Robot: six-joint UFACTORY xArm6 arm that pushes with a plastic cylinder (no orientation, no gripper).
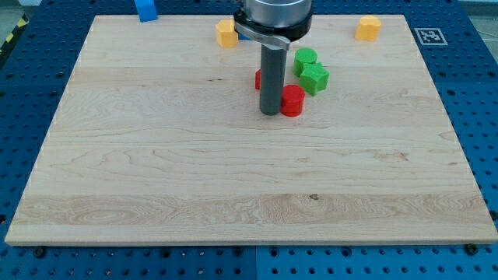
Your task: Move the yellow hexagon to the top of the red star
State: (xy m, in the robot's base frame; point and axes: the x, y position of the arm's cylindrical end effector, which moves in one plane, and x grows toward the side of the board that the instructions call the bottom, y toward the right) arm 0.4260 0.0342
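On the wooden worktop (156, 171), going left to right: a yellow block (226, 33) near the top edge, up-left of my tip (270, 113). A red block (257, 79) is mostly hidden behind the rod; a red cylinder (292, 100) touches the tip's right. Another yellow block (368, 28) lies far up-right; which is the hexagon, I cannot tell. The tool holds nothing.

One marker, no words

The only sign I can find is a black-and-white square fiducial marker (430, 36) lying on the blue perforated surface just off the far right corner of my desk (156, 179); its pattern is too small for me to decode. I can read no letters, numbers or brand names on the desk, on the blocks or on my own arm.
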